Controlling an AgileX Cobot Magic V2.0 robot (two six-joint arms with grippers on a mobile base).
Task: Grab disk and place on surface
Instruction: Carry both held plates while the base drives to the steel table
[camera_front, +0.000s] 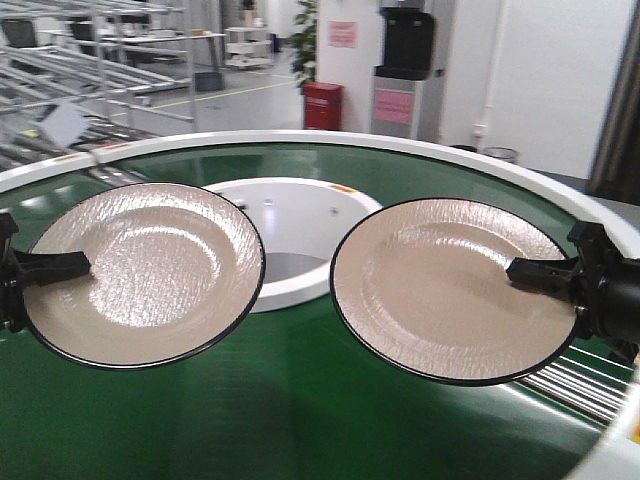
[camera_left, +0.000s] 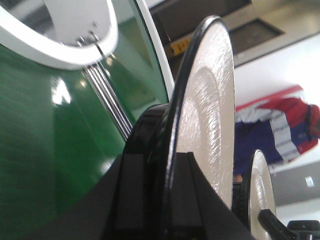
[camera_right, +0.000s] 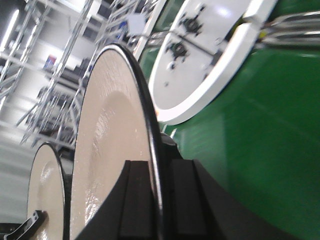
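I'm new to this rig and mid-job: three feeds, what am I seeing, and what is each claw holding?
This is a two-armed robot. The wide picture looks forward from its front; the other two come from cameras on each wrist. In the wide view the left claw is shut on the rim of the left plate, and the right claw on the right plate. Both beige, black-rimmed plates are held over the green conveyor belt, a ring around a white inner rim. Each wrist view shows its plate edge-on between black fingers. No dark tabletop shows anywhere.
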